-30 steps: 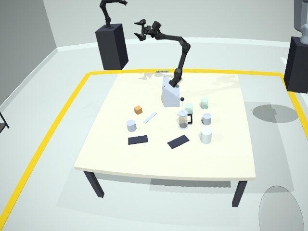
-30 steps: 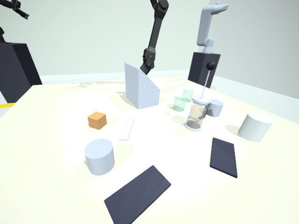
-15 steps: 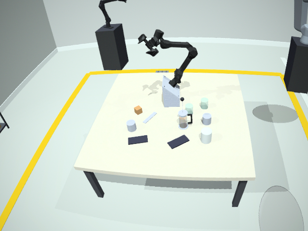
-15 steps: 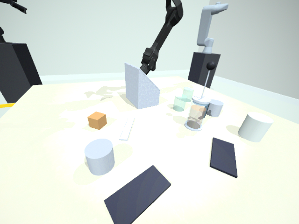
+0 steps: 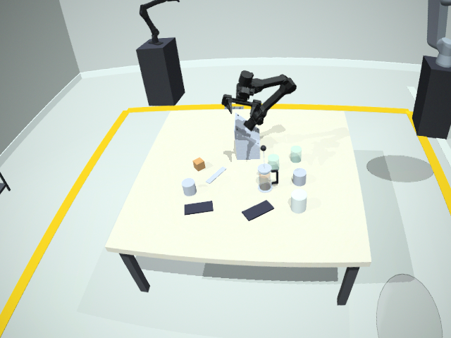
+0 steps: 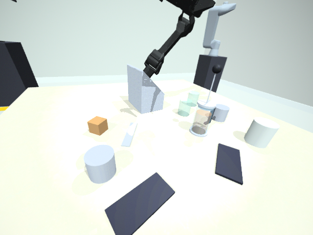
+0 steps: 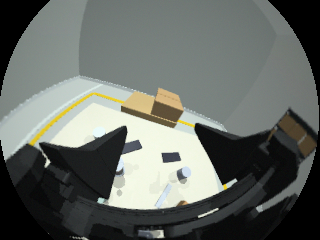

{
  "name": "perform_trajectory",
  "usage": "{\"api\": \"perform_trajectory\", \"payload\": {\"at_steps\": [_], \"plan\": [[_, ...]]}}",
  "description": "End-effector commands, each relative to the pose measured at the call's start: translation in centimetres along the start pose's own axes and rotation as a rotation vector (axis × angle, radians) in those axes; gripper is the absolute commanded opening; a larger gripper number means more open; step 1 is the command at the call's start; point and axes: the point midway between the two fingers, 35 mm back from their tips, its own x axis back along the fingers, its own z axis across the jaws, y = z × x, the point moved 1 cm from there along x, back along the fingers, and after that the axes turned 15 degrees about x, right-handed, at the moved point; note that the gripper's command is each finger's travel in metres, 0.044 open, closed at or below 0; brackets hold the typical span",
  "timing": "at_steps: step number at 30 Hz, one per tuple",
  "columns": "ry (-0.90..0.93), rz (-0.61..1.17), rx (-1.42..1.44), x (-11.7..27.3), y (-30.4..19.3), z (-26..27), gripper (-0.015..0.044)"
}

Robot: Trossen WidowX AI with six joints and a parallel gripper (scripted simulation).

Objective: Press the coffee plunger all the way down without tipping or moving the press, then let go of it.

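- Jaws (image 5: 242, 105): spread nearly full wide, nothing in them. High up over the far edge of the bench (image 5: 328, 236), well apart from the target.
- Coffee press (image 5: 265, 179): upright, right of bench centre, handle facing right. Knob (image 5: 262, 147) on a thin rod sits high above the lid, so plunger looks fully up; pressing not started.
- Crowded spot: two pale green cups (image 5: 273, 160) just behind the press, grey cylinder (image 5: 299, 177) near on the right, white cylinder (image 5: 298, 200) front-right, dark slab (image 5: 258, 210) just in front.
- Pale wedge block (image 5: 246, 139) stands at the arm's foot, between jaws and press.
- Risks, as I judge:
  - Off-centre contact on the small knob → side load on the rod → press tips or slides.
  - Slanted approach → push goes sideways, not straight down; whole press could skid.
  - Wide jaws on the way down → may clip the green cups or handle.
  - Clamping the knob hard, then lifting away while gripped → drags plunger or press back up.
- Wrist view: both fingers visible, gap bare; press too small there to pick out for sure.
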Motion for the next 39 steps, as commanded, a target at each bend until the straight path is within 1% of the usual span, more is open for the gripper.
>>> {"api": "perform_trajectory", "payload": {"at_steps": [1,3,5,9,15,22,39], "plan": [[0.164,0.047,-0.119,-2.2,-0.9,6.1,0.044],[0.246,0.082,-0.18,-3.0,-1.5,9.2,0.044],[0.295,0.107,-0.217,-3.2,-2.0,11.1,0.044],[0.301,0.113,-0.221,-3.6,-3.0,11.8,0.044],[0.3,0.11,-0.223,-4.8,-6.9,14.3,0.044],[0.3,0.111,-0.223,-4.9,-7.0,14.4,0.044],[0.3,0.111,-0.222,-7.5,-7.2,15.2,0.044]]}}
